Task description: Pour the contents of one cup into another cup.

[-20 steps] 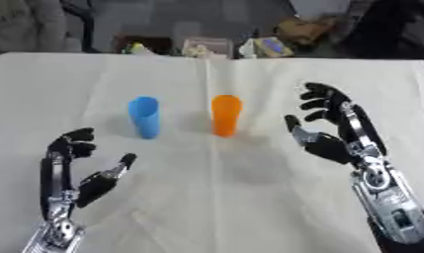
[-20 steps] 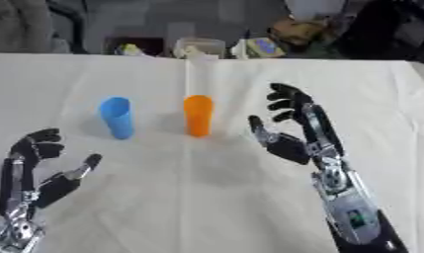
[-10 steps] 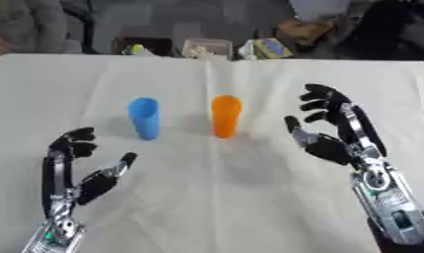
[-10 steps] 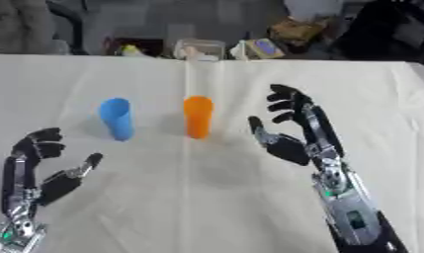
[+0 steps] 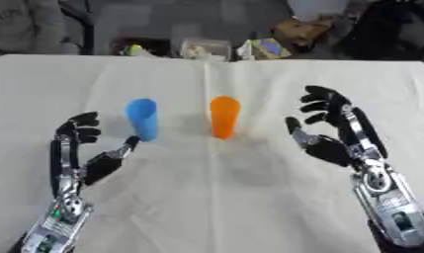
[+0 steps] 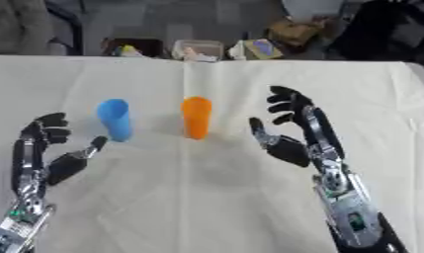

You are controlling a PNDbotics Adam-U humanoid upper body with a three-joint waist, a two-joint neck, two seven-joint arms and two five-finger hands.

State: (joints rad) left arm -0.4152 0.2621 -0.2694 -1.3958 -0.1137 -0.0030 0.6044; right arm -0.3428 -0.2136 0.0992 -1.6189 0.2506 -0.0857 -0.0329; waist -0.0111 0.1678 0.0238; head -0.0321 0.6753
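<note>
both cups stand upright on the white table (image 5: pixel 206 197), neither touched. taking the orange cup (image 5: pixel 224 117) as landmark: the blue cup (image 5: pixel 142 118) is near on its left, a clear gap between them. right hand (image 5: pixel 332 138) is to the right of the orange cup, apart from it, palm facing the cup, fingers open but curved, thumb out toward it, holding nothing. left hand (image 5: pixel 85 153) sits left of and nearer than the orange cup, just beside the blue cup's base, fingers a bit bent at the tips but relaxed, thumb pointing at the blue cup, holding nothing.

change over the last second: only the left hand moved. cups have not moved, right hand holds the same open pose at the same offset from the orange cup, left hand has moved closer to the blue cup. so the task reads as just starting: no grasp, no lift, no pour. left hand is moving in toward the blue cup, right hand looks staged for a reach. can't tell what is inside either cup, openings not visible from this angle. next likely need: close a hand round one cup.
</note>
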